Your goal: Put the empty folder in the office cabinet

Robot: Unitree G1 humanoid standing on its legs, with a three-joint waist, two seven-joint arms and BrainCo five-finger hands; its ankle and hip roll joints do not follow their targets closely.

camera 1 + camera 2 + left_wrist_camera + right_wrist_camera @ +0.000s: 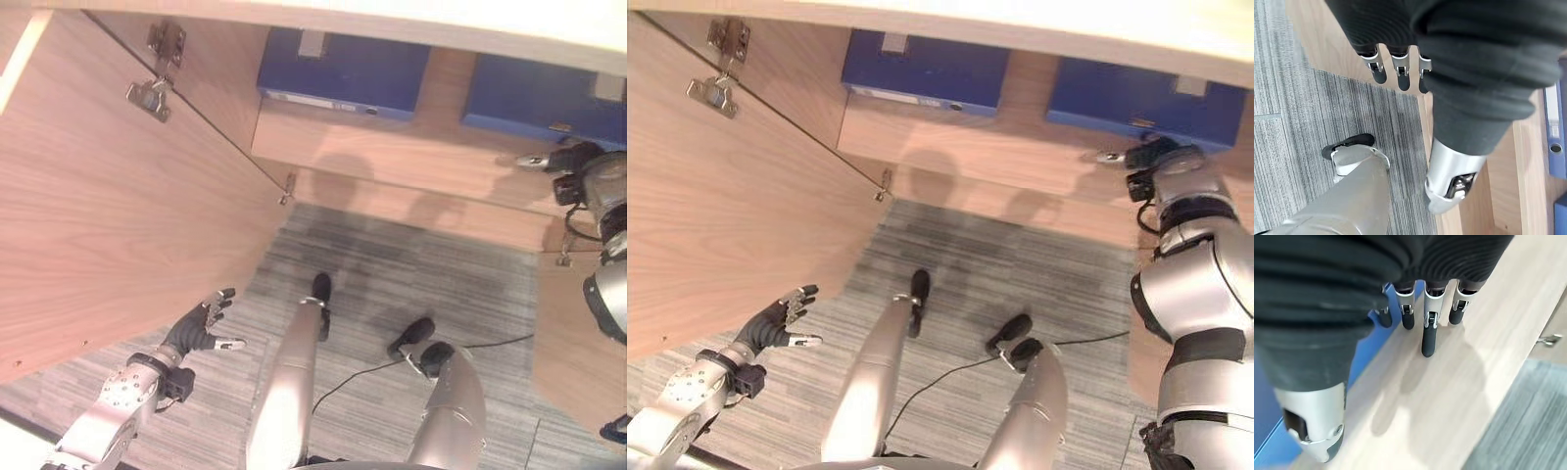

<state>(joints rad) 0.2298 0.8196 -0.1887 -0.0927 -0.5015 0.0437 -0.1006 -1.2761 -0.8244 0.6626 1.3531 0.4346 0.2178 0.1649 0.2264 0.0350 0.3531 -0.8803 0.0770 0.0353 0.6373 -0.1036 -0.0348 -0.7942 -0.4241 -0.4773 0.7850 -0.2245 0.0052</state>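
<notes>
Two blue folders (343,70) (544,103) lying on cabinet shelf (392,152), upper frame. Right hand (1141,155) upper right, over shelf beside right-hand folder; right wrist view: fingers (1429,333) straight, holding nothing. Left hand (201,328) lower left, fingers relaxed, empty, beside open cabinet door (108,206). Hinge (152,93) on door. Grey carpet (421,284) below.

Left arm enters from near left, forearm angled up toward far right. Left hand (201,328) low and near, fingers spread and relaxed, thumb apart, holding nothing; left wrist view shows fingers (1401,73) straight in row. Right arm rises along right side, bent, reaching far. Right hand (1144,155) far right, fingers pointing left; right wrist view shows fingers (1429,328) extended, thumb apart, nothing grasped.
</notes>
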